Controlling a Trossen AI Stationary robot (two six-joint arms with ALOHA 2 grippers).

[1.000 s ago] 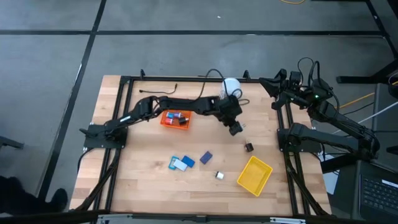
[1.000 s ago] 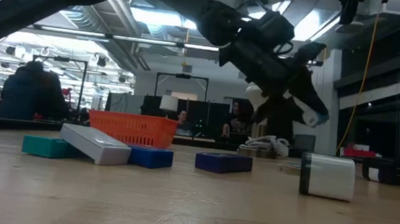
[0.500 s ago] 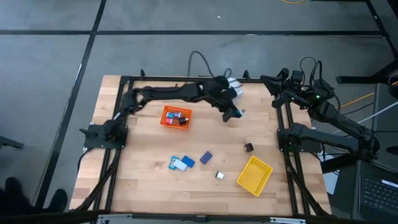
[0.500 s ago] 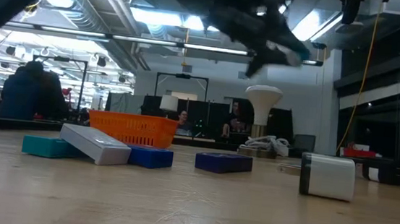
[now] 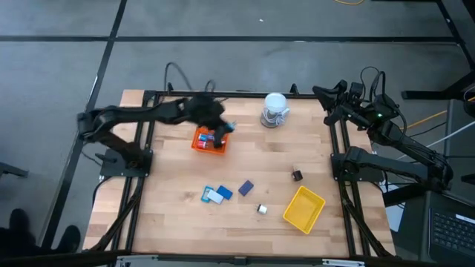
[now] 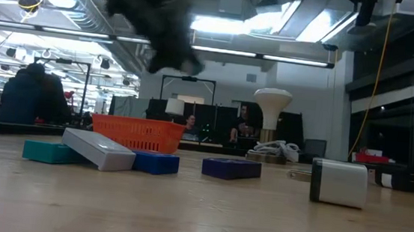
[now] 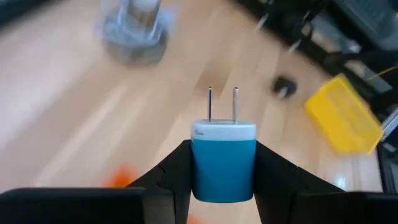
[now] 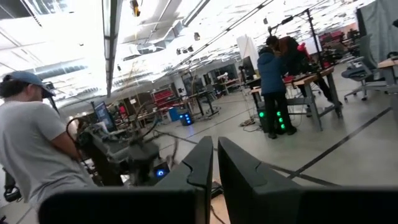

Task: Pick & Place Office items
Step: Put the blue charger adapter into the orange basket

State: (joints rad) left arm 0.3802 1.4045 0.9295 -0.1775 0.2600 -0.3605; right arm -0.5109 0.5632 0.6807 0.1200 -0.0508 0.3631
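My left gripper is shut on a light blue plug block with two metal prongs. In the high view it hangs over the orange mesh tray, which holds a few small items. Teal and blue blocks, a navy block, a small white piece and a small black piece lie flat on the wooden table; a white block leans on the teal one. My right gripper is shut on nothing and is raised at the table's far right corner. My left gripper pinches the light blue plug block by its two opposite side faces between its two fingers. The prongs point forward, away from the gripper. The block is lifted clear, above the orange tray's right end.
A white lamp with its cord wrapped around its base stands at the table's far edge. A yellow mesh tray lies near the right front. Black frame rails border the table's left and right sides. Bare wood lies between the two trays.
My left gripper has risen and swung from the table's right middle, near the black piece, toward the far edge and then the left. It now hangs over the orange tray, still shut on the blue plug block.
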